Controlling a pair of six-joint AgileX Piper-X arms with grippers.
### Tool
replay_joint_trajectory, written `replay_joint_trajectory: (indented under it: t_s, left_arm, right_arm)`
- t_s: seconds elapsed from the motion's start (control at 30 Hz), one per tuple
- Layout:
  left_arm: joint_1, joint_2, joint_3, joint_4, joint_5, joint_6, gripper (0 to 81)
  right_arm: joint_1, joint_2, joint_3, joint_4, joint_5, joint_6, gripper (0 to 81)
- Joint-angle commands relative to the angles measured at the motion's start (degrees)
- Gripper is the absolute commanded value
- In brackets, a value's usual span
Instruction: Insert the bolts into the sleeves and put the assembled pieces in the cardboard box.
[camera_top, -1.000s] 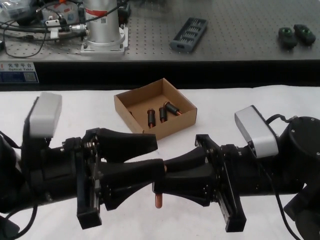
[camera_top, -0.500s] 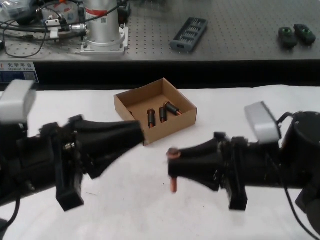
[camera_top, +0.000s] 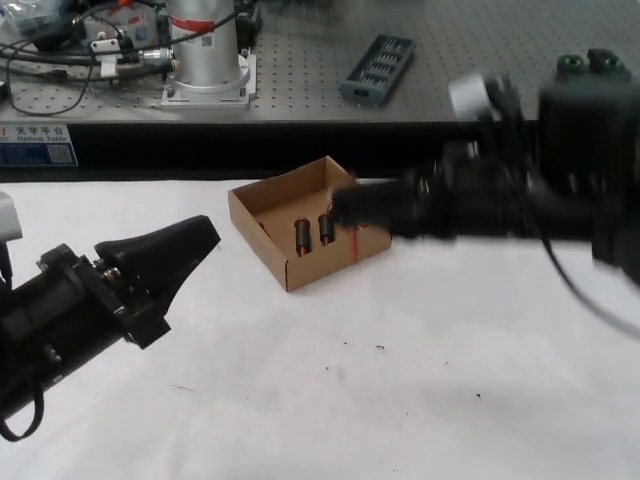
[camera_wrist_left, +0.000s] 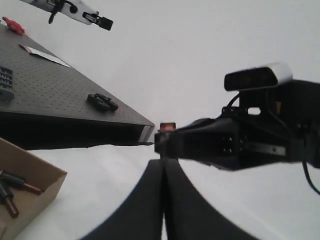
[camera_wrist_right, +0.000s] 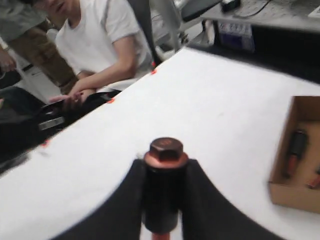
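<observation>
**A:** High view first. Where is the left end effector?

**B:** The left end effector hangs over the left half of the white surface. Its fingers are pressed together with nothing between them.

**A:** And the other arm?

**B:** The right end effector is blurred. It is over the right side of the cardboard box, which stands near the surface's far edge, about midway along. It grips an assembled piece, and the copper bolt hangs below it. Three more assembled pieces lie inside the box.

**A:** Left wrist view?

**B:** Its own fingers meet along a thin seam and hold nothing. Beyond their tips is the right end effector, with the bolt's head standing up from it. One corner of the box shows, with pieces inside.

**A:** Right wrist view?

**B:** The fingers clamp the black sleeve from both sides, and the hexagonal bolt head sits on top of it. The box lies beyond, on the surface, with a piece visible inside.
</observation>
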Motion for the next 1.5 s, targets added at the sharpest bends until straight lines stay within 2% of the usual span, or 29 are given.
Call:
replay_joint_trajectory:
  t_s: [0.0, 0.13, 0.37, 0.47, 0.67, 0.83, 0.97, 1.13, 1.47]
  left_arm:
    - [0.19, 0.21, 0.03, 0.09, -4.27, 0.75, 0.0]
    - [0.19, 0.21, 0.03, 4.54, -8.21, 2.01, 0.0]
    - [0.19, 0.07, -0.81, 18.11, -21.01, 2.14, 0.0]
    - [0.19, -0.26, -4.05, 29.28, -21.13, 2.57, 0.7]
    - [-0.03, -0.25, -10.87, 48.84, -21.13, 10.44, 0.7]
    - [-0.03, -0.25, -11.26, 50.04, -21.13, 11.49, 0.7]
    - [-0.03, -0.25, -11.26, 50.04, -21.13, 11.49, 0.7]
    - [-0.03, -0.25, -11.26, 50.04, -21.13, 12.38, 0.7]
    - [-0.03, -0.25, -11.26, 50.04, -21.68, 12.77, 0.7]
  right_arm:
    - [-0.39, -0.92, -13.40, 20.10, 13.16, -7.71, 5.8]
    - [-0.85, 1.60, -22.41, 28.58, 15.80, -8.47, 5.8]
    - [-2.07, 11.37, -37.73, 43.62, 16.26, -10.14, 5.8]
    - [-2.19, 16.78, -43.04, 48.08, 18.73, -10.93, 5.8]
    - [-2.41, 26.27, -51.30, 51.49, 20.11, -11.66, 5.8]
    - [-2.52, 33.41, -57.07, 51.94, 20.26, -11.96, 4.9]
    - [-2.52, 38.42, -61.30, 52.65, 20.47, -12.39, 0.5]
    - [-2.52, 42.90, -65.14, 52.44, 20.47, -14.21, 5.5]
    - [-3.33, 46.39, -67.11, 51.72, 20.47, -13.22, 5.5]
